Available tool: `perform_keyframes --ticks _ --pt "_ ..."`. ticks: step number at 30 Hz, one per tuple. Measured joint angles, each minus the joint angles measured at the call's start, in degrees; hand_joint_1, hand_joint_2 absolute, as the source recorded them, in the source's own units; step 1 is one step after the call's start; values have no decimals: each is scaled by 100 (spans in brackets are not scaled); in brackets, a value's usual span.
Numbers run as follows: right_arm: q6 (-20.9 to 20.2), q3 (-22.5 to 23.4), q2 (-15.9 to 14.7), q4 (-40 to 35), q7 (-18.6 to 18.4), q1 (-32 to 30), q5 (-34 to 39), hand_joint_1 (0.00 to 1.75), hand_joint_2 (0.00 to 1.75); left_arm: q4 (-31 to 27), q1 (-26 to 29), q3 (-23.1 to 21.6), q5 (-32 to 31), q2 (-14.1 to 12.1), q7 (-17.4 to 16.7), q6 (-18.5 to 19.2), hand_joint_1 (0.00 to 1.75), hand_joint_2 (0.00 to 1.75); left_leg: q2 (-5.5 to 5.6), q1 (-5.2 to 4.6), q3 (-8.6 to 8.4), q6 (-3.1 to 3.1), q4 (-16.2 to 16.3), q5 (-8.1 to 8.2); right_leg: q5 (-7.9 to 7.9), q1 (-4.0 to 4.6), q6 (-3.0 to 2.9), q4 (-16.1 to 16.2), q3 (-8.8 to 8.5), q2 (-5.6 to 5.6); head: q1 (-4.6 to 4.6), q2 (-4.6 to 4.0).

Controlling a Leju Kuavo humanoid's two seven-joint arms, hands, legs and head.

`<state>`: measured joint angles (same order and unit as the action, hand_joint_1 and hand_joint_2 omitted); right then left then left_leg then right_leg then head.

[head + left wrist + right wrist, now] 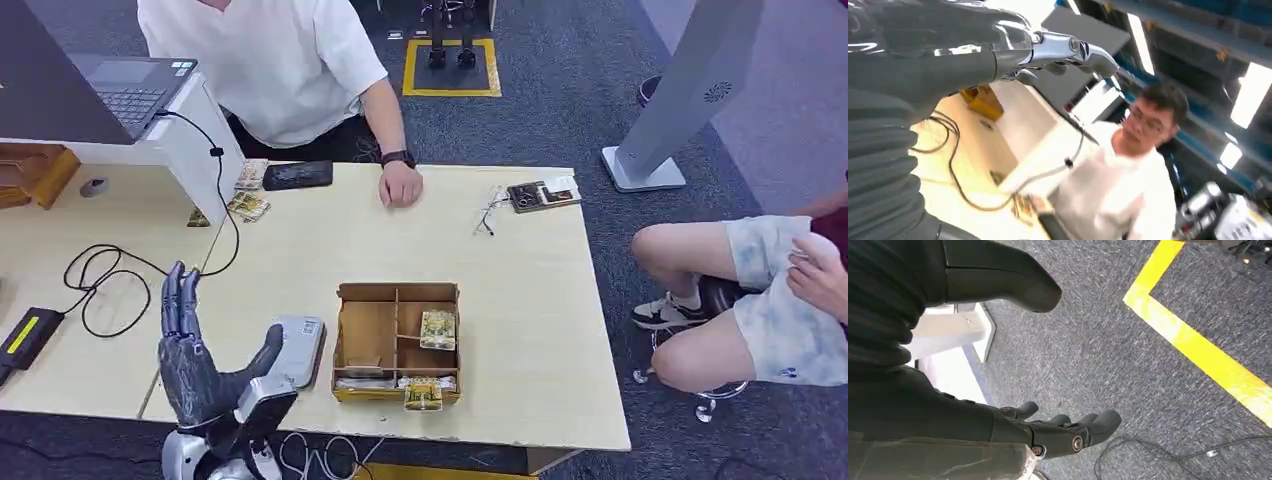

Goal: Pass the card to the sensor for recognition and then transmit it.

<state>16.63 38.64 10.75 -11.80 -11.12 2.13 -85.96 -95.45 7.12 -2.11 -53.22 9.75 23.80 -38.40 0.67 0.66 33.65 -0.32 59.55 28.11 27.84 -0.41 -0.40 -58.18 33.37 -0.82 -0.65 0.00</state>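
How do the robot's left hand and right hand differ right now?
The left hand is raised over the table beside the grey sensor, fingers straight and upright; the right hand hangs over grey carpet, fingers loosely curved. Both are dark, open and hold nothing.

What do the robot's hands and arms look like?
The left hand is dark grey with long jointed fingers, a thick thumb and a silver wrist. The right hand matches: dark fingers with round metal pivots, a ribbed grey cover behind. No cables show on them.

light wood table (pixel 520 300): cardboard tray (pixel 396 345), grey sensor (pixel 296 350), phone (pixel 297 175), black cables (pixel 105 285), cards (pixel 248 205).
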Motion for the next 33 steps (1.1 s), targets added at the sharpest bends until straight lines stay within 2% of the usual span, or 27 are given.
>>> perform_keyframes --ticks 6,21,26,33 --pt "0 31 0 0 17 -15 -2 0 175 4 218 -558 -42 -326 22 0 0 175 0 0 0 0 0 0 0 0 0 0 -1 0 2 0" --pt "0 33 0 0 77 -14 -39 0 175 155 351 -1120 -612 -706 17 -2 0 175 0 0 -1 1 0 0 0 0 0 0 -2 1 2 0" --pt "0 33 -2 0 112 2 -133 0 175 275 315 -1063 -361 -695 207 -2 0 175 0 0 -1 1 0 0 0 0 0 0 -3 1 4 0" --pt "-46 31 0 0 118 150 -210 0 175 680 8 -285 48 -521 1051 -2 0 175 0 0 -4 -1 0 -2 -1 0 0 -2 -6 1 4 0"
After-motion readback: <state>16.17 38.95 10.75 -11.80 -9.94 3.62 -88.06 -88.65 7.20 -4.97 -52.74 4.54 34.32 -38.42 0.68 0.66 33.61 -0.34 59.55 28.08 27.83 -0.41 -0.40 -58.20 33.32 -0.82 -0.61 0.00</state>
